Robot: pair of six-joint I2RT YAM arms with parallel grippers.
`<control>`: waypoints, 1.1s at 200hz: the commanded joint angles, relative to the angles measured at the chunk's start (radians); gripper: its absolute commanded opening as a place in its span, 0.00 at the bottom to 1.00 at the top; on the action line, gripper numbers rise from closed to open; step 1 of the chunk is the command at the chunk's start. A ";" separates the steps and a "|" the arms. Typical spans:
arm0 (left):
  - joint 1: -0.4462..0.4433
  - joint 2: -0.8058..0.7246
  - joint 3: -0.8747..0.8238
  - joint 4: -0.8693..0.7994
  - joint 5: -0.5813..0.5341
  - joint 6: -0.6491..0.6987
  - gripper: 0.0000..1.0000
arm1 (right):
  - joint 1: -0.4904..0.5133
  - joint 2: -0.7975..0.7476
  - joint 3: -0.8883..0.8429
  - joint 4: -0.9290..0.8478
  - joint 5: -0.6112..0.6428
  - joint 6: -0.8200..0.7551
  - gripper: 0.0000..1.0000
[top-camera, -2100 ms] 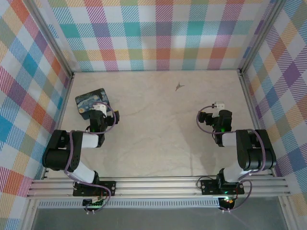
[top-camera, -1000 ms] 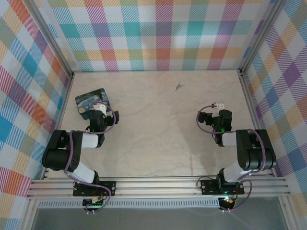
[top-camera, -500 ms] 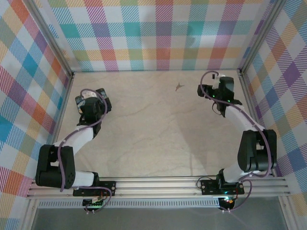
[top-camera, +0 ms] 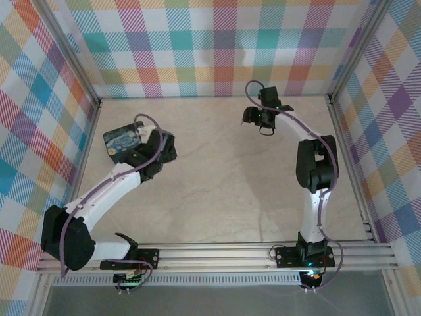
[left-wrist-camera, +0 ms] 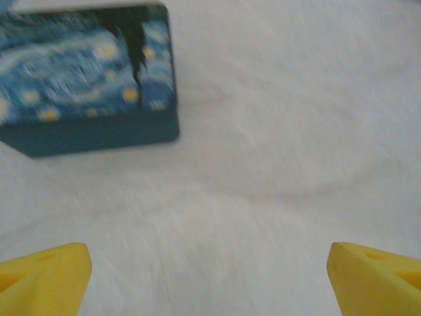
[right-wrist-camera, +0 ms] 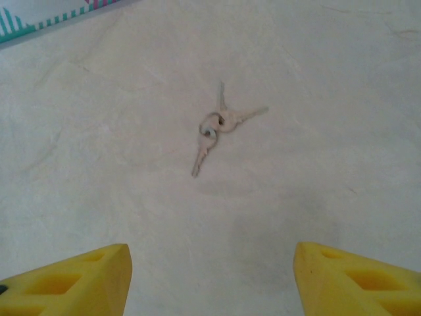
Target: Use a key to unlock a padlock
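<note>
Grey key (right-wrist-camera: 214,128) lies ahead of right fingers (right-wrist-camera: 72,280), untouched.

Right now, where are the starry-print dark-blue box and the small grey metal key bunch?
dark-blue starry box (left-wrist-camera: 85,72): left wrist view, printed top face.
grey metal key bunch (right-wrist-camera: 210,129): right wrist view, at the ring.

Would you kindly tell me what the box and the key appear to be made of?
Box: printed starry-night top over plain dark-blue sides, matte; probably a coated or plastic shell, but unclear. Key: thin and pale grey, so likely bare metal.
</note>
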 commanded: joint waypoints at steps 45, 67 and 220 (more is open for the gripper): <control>-0.120 -0.071 -0.059 -0.189 0.047 -0.118 0.91 | 0.047 0.227 0.273 -0.106 0.119 0.041 0.55; -0.131 -0.054 -0.058 -0.189 0.065 -0.108 0.91 | 0.061 0.271 0.308 -0.070 0.161 0.044 0.53; -0.131 -0.131 -0.005 -0.191 0.089 -0.052 0.93 | 0.078 0.491 0.623 -0.192 0.277 0.064 0.34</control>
